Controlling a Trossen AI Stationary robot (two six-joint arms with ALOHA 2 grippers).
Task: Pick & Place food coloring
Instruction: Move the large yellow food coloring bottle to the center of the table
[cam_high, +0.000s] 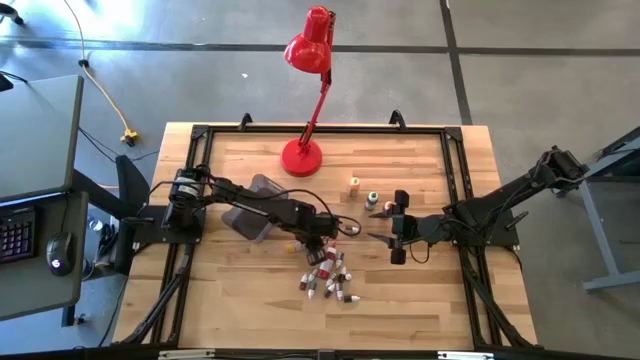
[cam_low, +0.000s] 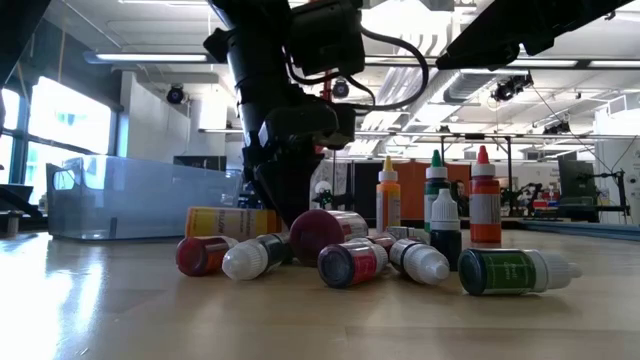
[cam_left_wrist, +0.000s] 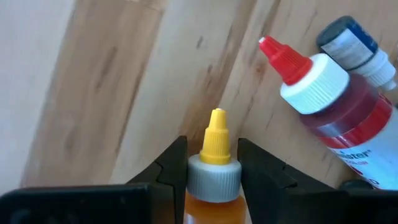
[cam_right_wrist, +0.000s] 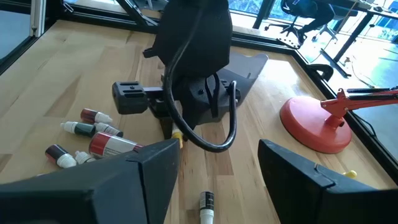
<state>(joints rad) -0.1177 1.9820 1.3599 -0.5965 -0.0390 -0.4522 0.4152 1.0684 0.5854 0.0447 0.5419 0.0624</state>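
Closest thing from the left wrist camera is the yellow bottle (cam_left_wrist: 214, 171), sitting right between the left gripper (cam_left_wrist: 214, 168)'s two dark fingers, which are pressed against both sides of its grey collar, so I'd call that closed on the bottle just below the yellow tip. Biggest stuff first: the wooden table (cam_high: 250, 310), with the red desk lamp (cam_high: 305, 155) at about 12 o'clock of the pile and the grey tub (cam_high: 252, 208) out around 10 o'clock, partly under the left arm. The right gripper (cam_high: 397, 228) hangs at roughly 3 o'clock of the pile, jaws spread wide with nothing in them, just waiting. The food coloring pile (cam_high: 328, 278) is mostly lying on its side in a loose heap near table centre, and a couple of bottles stand upright (cam_high: 354, 186) off toward 1 o'clock. My guess on handling: these are light little plastic squeeze bottles, smooth and round, so they'll roll and squirt out of a sloppy pinch, and the body is soft enough to give. The collar or cap is the stiff part, so gripping there like it's doing looks smart. The red-tipped bottle (cam_left_wrist: 329, 106) lies right next door, near enough to get nudged on the lift.
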